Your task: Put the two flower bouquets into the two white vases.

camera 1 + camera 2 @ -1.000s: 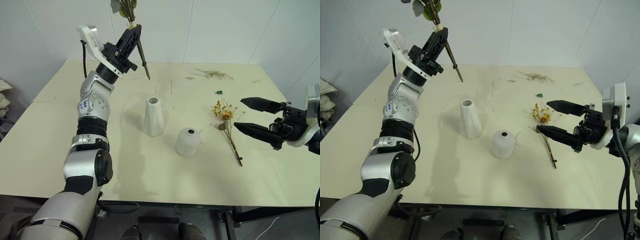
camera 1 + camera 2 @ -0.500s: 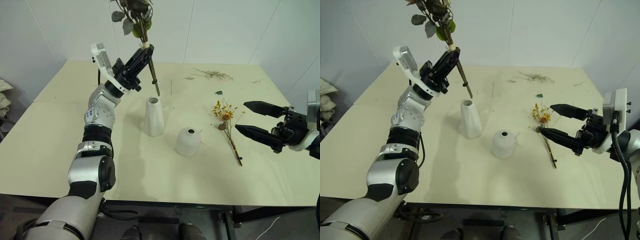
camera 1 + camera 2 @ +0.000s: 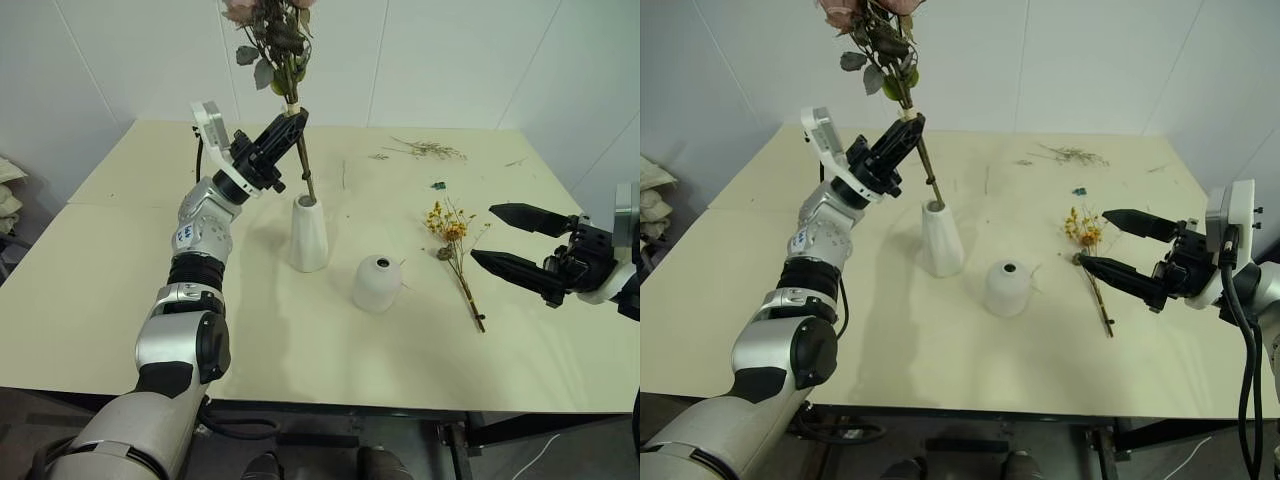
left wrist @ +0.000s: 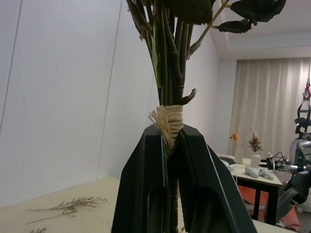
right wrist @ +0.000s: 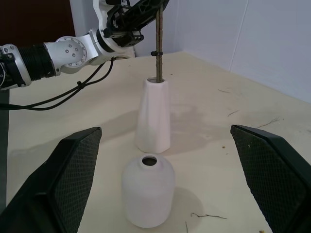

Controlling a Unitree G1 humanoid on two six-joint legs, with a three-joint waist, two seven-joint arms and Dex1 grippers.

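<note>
In tall vase (image 3: 308, 235): rose bouquet (image 3: 283, 60), upright.

Left claw (image 4: 171, 141) clamps rose bouquet (image 4: 167, 73) stems.

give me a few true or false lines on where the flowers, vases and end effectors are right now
1. The left end effector is shut on the rose bunch. True.
2. The rose stems' lower end is at the mouth of the short round vase. False: it is at the mouth of the tall vase.
3. The right end effector holds the yellow sprig. False: it is open and holds nothing; the sprig lies on the table.
4. The short round vase holds no flowers. True.
5. The tall vase lies on its side. False: it stands upright.
</note>
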